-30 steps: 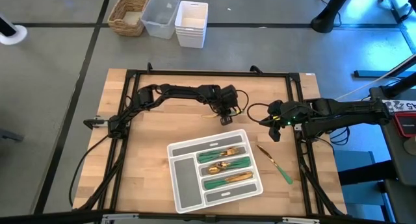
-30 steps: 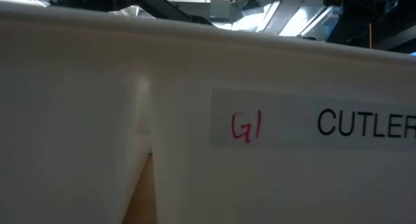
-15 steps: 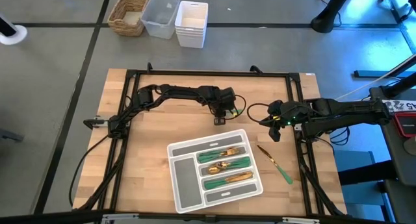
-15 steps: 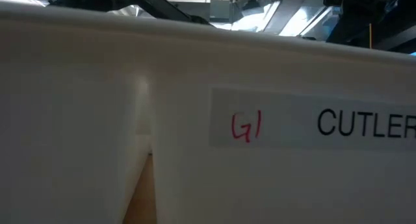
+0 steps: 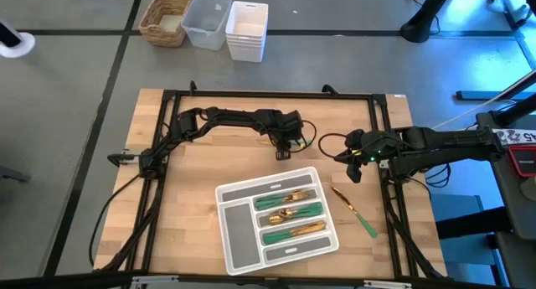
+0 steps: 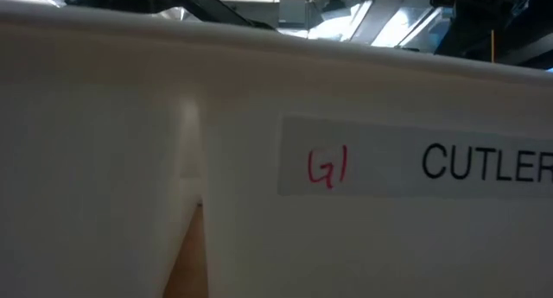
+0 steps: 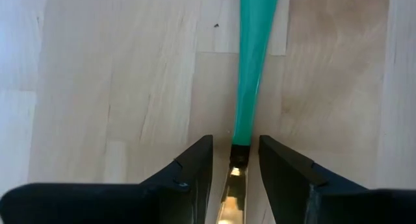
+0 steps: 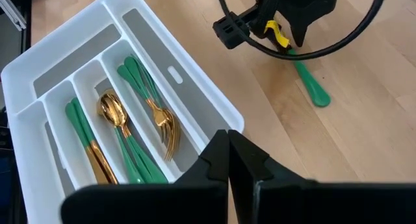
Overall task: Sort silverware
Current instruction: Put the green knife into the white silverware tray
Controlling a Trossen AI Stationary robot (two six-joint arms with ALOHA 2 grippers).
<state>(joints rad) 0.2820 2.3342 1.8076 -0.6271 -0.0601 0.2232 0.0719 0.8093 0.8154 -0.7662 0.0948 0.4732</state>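
Two dark fingers (image 7: 188, 175) of the left gripper (image 7: 235, 169), narrowly parted, straddle a green-handled gold utensil (image 7: 250, 68) on the wooden table (image 7: 117, 74); the right gripper (image 8: 229, 162) is closed, empty.

Low view: a white tray wall (image 6: 130, 160) fills the picture, its label (image 6: 415, 160) cut off at "CUTLER"; left wrist view: the utensil (image 7: 250, 62) runs off both edges, its gold part visible between fingers (image 7: 188, 178).
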